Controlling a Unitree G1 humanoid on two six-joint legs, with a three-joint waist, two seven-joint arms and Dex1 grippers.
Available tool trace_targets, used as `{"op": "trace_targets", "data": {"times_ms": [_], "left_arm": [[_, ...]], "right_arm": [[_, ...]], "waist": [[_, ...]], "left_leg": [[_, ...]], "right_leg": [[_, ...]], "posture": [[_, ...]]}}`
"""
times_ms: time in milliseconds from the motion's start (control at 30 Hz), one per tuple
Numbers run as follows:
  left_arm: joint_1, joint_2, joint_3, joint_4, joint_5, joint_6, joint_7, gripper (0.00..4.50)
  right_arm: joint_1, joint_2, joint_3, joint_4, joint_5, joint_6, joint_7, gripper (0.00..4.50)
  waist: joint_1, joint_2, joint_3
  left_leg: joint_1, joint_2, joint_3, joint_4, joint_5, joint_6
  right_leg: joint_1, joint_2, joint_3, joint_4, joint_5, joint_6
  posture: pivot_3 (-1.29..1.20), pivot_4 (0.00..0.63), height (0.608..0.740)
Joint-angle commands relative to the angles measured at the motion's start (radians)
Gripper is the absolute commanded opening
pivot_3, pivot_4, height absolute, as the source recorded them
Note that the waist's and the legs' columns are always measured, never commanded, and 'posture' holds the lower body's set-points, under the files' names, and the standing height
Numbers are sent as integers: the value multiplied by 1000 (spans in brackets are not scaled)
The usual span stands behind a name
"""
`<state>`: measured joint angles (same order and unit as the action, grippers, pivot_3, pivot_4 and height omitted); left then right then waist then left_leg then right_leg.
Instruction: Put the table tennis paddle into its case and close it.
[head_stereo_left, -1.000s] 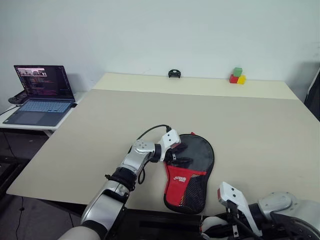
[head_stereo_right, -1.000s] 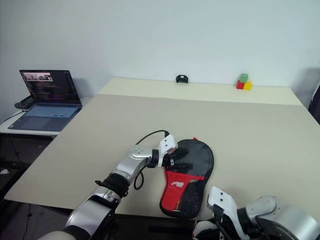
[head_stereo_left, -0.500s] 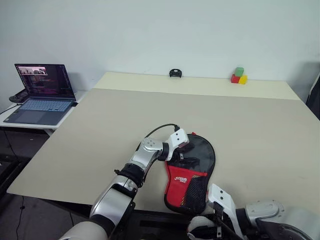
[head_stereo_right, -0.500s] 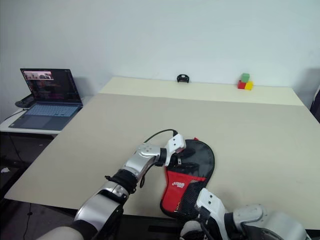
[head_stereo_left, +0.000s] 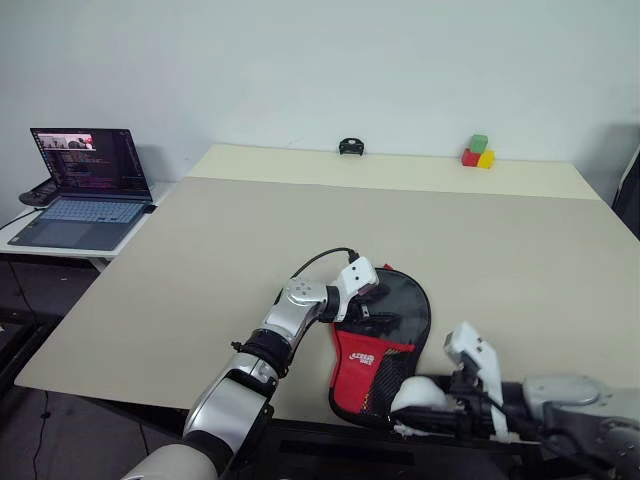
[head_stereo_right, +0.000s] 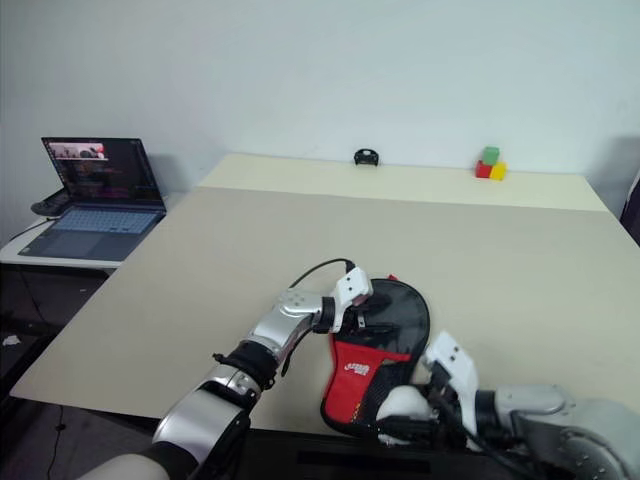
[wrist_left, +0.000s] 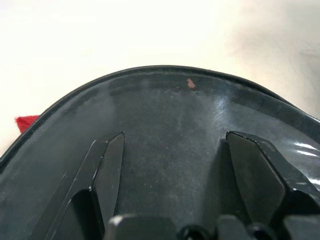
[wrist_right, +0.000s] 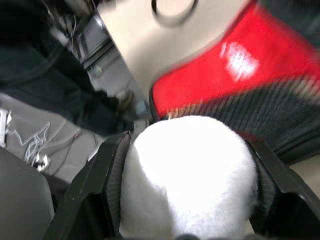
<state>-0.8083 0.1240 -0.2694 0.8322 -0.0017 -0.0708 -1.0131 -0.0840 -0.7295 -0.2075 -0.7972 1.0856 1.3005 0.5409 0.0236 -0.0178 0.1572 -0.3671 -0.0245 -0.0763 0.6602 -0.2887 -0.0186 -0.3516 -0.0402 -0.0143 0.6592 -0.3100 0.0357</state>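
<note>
From the left eye of the head camera: the case (head_stereo_left: 383, 345) lay flat on the beige table (head_stereo_left: 300, 220), close to the edge nearest the robot. Its round black part was farther from the robot, and its red panel with the white logo and its mesh pocket were towards the table edge. The left gripper (head_stereo_left: 368, 303) rested on the round black part, reaching in from the case's left side. The right gripper (head_stereo_left: 415, 405) hung low at the table's near edge, just beside the mesh end of the case. Whether the table tennis paddle lay inside the case could not be told. An open laptop (head_stereo_left: 85, 185) stood on a side table to the left. Coloured blocks (head_stereo_left: 477, 153) and a small black object (head_stereo_left: 348, 147) sat well apart along the far edge.

The right eye view showed the same arrangement.

From the left wrist: both black fingers (wrist_left: 107, 165) stood wide apart over the glossy black surface, nothing caught between them. The dark rim curved just past the tips, and a red tab (wrist_left: 26, 122) showed at the rim's edge.

From the right wrist: a white rounded mass (wrist_right: 190, 175) sat directly ahead of the camera, and what it was could not be made out. Beyond it lay the case's red panel and mesh. The jaws were gripping the white mass between them.
</note>
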Motion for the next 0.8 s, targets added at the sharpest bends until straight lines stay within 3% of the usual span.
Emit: {"op": "trace_targets", "data": {"times_ms": [33, 267, 300, 367, 433, 600, 800], "left_arm": [[50, 14, -2, 15, 18, 25, 14, 3546], [86, 36, 10, -40, 16, 44, 23, 3546], [94, 41, 13, -52, 14, 49, 24, 3546], [113, 58, 28, -107, -3, 65, 18, 3546], [139, 86, 51, -185, -36, 90, -2, 3546], [233, 189, 141, -460, -166, 212, -43, 3546], [360, 319, 276, -768, -291, 371, 4, 3546]], "right_arm": [[-40, -67, -86, 37, 128, 8, 14, 3128], [-59, -147, -66, 73, 180, -50, 57, 3128], [-65, -146, -53, 86, 167, -61, 59, 3314], [-102, -137, 5, 140, 65, -113, 62, 3681], [-131, -141, 58, 202, -50, -190, 78, 4353], [-190, -132, 147, 391, -270, -372, 149, 4353], [-269, -80, 171, 584, -418, -531, 204, 4353]], "waist": [[0, 0, 0], [-3, -1, 1], [-4, -1, 2], [-12, -1, 2], [-21, -1, 3], [-37, 0, 7], [-31, 1, 8]], "left_leg": [[0, 0, 0, 0, 0, 0], [-1, 0, 1, -1, -1, 1], [-1, 1, 1, -1, -1, 1], [0, 1, 1, -1, -1, 1], [0, 1, 1, -1, -1, 1], [-2, 1, 2, -4, -1, 1], [-24, 2, 2, 1, 2, -3]], "right_leg": [[0, 0, 0, 0, 0, 0], [-1, 0, 0, 0, 0, -3], [-1, 0, 0, 0, 0, -2], [-1, 0, 1, 0, 0, -2], [-1, 0, 1, 0, 0, -1], [-6, 1, 3, 0, 1, -6], [-26, 0, 3, 4, 1, -7]], "posture": [[0, 150, 740], [0, 150, 740], [0, 150, 740], [0, 150, 740], [0, 150, 740], [0, 150, 740], [0, 150, 740]]}}
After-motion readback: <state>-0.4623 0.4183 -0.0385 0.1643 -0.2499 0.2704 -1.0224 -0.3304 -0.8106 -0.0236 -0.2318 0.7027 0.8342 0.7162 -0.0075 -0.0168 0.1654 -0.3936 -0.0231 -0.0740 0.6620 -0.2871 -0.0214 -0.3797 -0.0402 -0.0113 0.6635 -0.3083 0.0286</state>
